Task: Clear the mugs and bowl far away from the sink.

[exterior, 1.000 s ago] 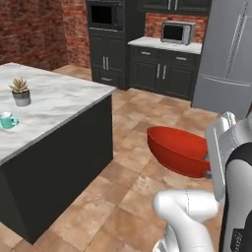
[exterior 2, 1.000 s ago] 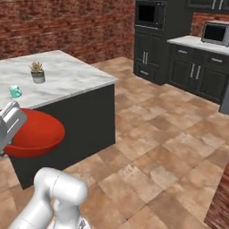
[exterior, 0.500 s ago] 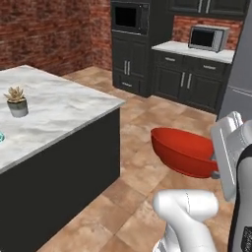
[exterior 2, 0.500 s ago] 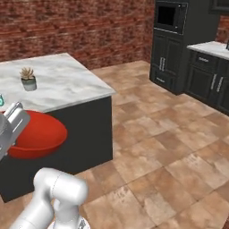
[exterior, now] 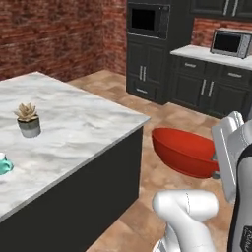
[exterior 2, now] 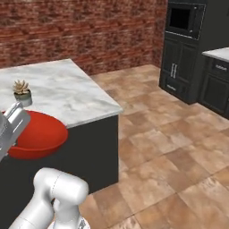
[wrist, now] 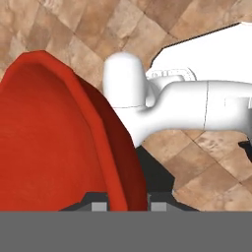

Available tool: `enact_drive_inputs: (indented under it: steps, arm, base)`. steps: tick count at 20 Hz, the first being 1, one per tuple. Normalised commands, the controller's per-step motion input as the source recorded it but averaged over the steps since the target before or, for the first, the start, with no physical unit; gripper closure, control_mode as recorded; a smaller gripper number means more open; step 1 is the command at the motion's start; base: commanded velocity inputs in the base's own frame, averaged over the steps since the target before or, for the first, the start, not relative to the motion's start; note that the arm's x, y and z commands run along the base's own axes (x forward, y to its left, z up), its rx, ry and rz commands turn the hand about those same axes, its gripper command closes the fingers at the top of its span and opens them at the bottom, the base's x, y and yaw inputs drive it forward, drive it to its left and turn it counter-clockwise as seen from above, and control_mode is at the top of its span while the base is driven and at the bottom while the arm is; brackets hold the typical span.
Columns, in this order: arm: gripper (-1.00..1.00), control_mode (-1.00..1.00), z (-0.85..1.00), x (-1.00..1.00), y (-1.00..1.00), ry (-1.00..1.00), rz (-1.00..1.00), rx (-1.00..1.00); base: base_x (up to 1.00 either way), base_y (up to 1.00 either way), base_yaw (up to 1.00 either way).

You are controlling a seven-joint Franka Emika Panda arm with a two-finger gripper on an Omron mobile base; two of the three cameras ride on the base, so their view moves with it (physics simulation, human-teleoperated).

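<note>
The wide glossy red bowl (exterior: 183, 151) hangs in the air beside the island, tilted, held by its rim. My gripper (exterior: 215, 166) is shut on that rim, with the floor tiles below. In the right base view the red bowl (exterior 2: 39, 135) sits in front of the island's near side, with the gripper (exterior 2: 14, 142) at its left. The hand view has the bowl's rim (wrist: 115, 147) running down between my fingertips, gripper (wrist: 125, 204). The teal mug (exterior: 4, 165) stands on the island at the picture's left edge. The yellow mug and the sink are out of view.
A grey pot with a succulent (exterior: 28, 120) stands on the marble island top (exterior: 83, 123). Dark cabinets with a wall oven (exterior: 145, 19) and a microwave (exterior: 229, 43) line the far brick wall. Open tiled floor (exterior 2: 170, 152) lies between island and cabinets.
The whole scene has shifted in both base views, so the base has driven and turned. The red bowl stays in the shut gripper in the same place relative to the arm.
</note>
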Motion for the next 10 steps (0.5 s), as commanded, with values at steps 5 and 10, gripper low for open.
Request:
enact_drive_inputs:
  steps: [5,10]
  arm:
    - [1.0,1.0,0.0,0.0,0.0,0.0,0.0,0.0]
    - [1.0,1.0,0.0,0.0,0.0,0.0,0.0,0.0]
  base:
    - [1.0,-0.2,0.44]
    - [1.0,-0.08,0.52]
